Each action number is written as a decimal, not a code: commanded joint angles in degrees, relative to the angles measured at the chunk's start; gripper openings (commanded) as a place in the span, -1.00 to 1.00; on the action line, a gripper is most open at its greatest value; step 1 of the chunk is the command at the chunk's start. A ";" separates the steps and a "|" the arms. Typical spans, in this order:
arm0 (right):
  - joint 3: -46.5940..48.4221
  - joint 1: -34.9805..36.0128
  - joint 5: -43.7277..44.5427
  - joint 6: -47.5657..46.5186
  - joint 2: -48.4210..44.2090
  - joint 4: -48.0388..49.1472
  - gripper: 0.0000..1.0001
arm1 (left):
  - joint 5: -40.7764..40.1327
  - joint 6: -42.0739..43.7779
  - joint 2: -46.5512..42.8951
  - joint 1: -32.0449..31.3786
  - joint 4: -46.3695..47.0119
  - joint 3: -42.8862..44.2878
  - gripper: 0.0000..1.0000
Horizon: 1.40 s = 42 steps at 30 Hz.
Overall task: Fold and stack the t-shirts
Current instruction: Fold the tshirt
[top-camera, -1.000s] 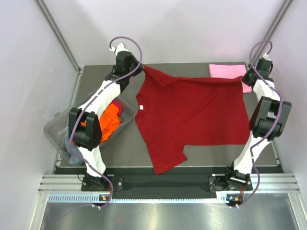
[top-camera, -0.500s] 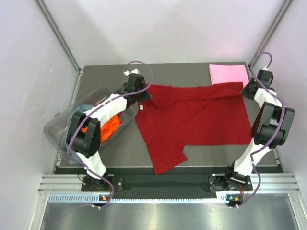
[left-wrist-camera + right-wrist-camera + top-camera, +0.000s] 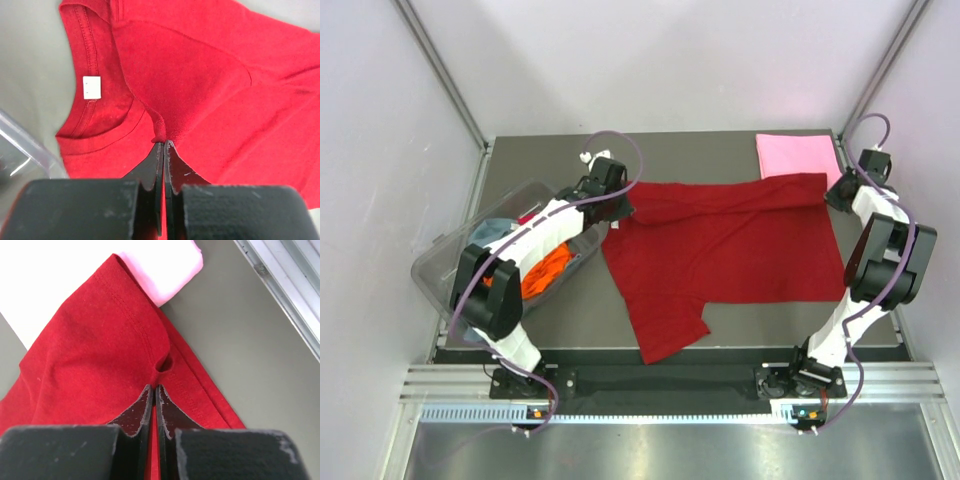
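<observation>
A dark red t-shirt lies spread on the dark table, its far edge folded back over itself. My left gripper is shut on a pinch of that shirt beside the collar, close to the white neck label. My right gripper is shut on the shirt's far right corner, by the stitched hem. A folded light pink t-shirt lies at the back right, and the red corner overlaps its near edge. One red sleeve hangs toward the table's front edge.
A clear plastic tub sits on the table's left side, holding an orange shirt and a grey-blue one. Its corner shows beside the collar. A metal rail runs along the table's right side.
Both grippers have come down and toward the near side with the shirt's far edge, laying it as a fold over the body. The raised corners are still held above the table.
</observation>
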 commanded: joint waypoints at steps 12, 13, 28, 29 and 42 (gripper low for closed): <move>-0.27 -0.98 2.38 -0.31 -3.86 -0.11 -1.00 | -8.13 2.56 -4.45 -2.01 -7.47 3.73 -1.00; -0.45 -0.98 3.17 -0.31 -3.86 -0.46 -1.00 | -8.57 2.73 -4.62 -2.01 -7.73 3.64 -1.00; -3.00 -1.33 3.97 0.92 -1.41 1.82 -0.96 | -7.17 1.51 -5.59 -4.91 -8.62 -0.84 -1.00; -2.82 -1.33 3.97 1.10 -1.14 1.82 -0.95 | -6.38 1.33 -5.24 -5.43 -8.53 -1.28 -1.00; 7.80 -1.33 9.74 5.84 0.18 -17.45 -0.41 | -9.97 3.43 -1.89 -6.23 -15.38 2.66 -0.60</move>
